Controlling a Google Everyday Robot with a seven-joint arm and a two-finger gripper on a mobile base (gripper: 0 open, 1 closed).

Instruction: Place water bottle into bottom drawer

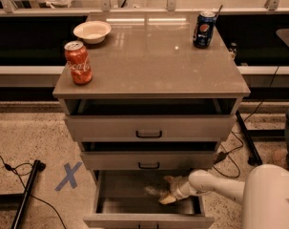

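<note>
The bottom drawer (pixel 134 219) is pulled open at the foot of the cabinet. My gripper (pixel 167 190) reaches into it from the right on a white arm. It is shut on the water bottle (pixel 153 191), a pale clear shape lying on its side and pointing left, low inside the drawer. The bottle's cap and label do not show.
A red Coca-Cola can (pixel 78 62), a white bowl (pixel 92 31) and a dark blue Pepsi can (pixel 204 29) stand on the cabinet top (pixel 153 61). The two upper drawers (pixel 149 128) are slightly open. A blue tape X (pixel 68 176) and cables lie on the floor at left.
</note>
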